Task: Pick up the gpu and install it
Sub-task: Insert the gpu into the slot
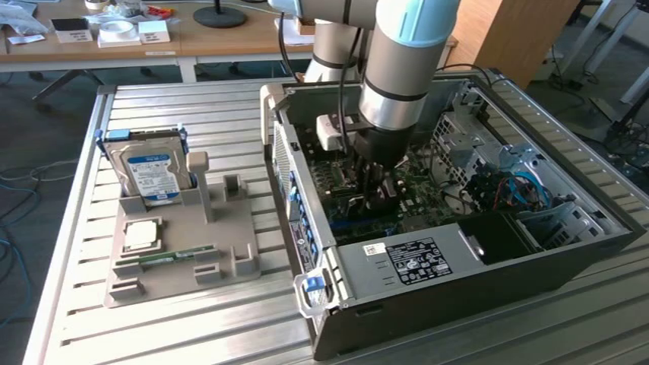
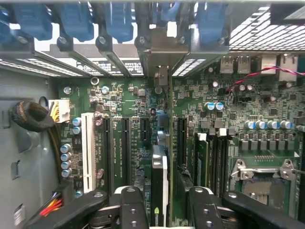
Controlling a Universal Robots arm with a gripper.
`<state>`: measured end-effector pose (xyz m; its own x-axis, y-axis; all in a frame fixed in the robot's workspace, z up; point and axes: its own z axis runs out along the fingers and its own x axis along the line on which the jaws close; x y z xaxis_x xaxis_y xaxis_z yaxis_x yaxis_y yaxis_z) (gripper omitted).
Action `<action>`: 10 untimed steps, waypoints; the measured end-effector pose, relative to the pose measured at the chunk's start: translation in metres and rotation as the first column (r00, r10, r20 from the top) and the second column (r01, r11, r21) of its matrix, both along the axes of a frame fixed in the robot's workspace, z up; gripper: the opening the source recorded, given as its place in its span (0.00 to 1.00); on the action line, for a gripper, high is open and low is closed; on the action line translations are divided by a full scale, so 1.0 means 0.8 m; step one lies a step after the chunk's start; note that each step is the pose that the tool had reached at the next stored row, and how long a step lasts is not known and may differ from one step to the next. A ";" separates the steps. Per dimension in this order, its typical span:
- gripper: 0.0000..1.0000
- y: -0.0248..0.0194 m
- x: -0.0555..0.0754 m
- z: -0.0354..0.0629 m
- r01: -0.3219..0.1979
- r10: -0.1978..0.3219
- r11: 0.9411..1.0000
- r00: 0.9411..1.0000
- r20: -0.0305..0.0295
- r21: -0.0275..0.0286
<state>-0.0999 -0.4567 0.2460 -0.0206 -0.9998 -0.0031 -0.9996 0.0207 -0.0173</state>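
Observation:
My gripper is down inside the open computer case, over the green motherboard. In the wrist view the gpu stands edge-on between the two black fingers, and my gripper is part open. The card runs along the line of a black expansion slot. Its pale metal bracket reaches the rear slot openings under the blue latches. Whether the card's lower edge is seated in the slot is hidden.
A grey fixture tray at the exterior view's left holds a blue-labelled hard drive, a CPU and a RAM stick. The case walls, power supply and blue cables crowd the arm. A CPU socket lies beside the slots.

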 end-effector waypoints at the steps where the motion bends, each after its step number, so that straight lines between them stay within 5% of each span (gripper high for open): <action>1: 0.40 0.0000 0.000 0.002 0.000 0.000 1.000 1.000 0.000 0.000; 10: 0.40 0.0000 0.000 0.028 0.000 0.000 1.000 1.000 0.000 0.000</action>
<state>-0.0999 -0.4567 0.2682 -0.0206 -0.9998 -0.0031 -0.9996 0.0206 -0.0174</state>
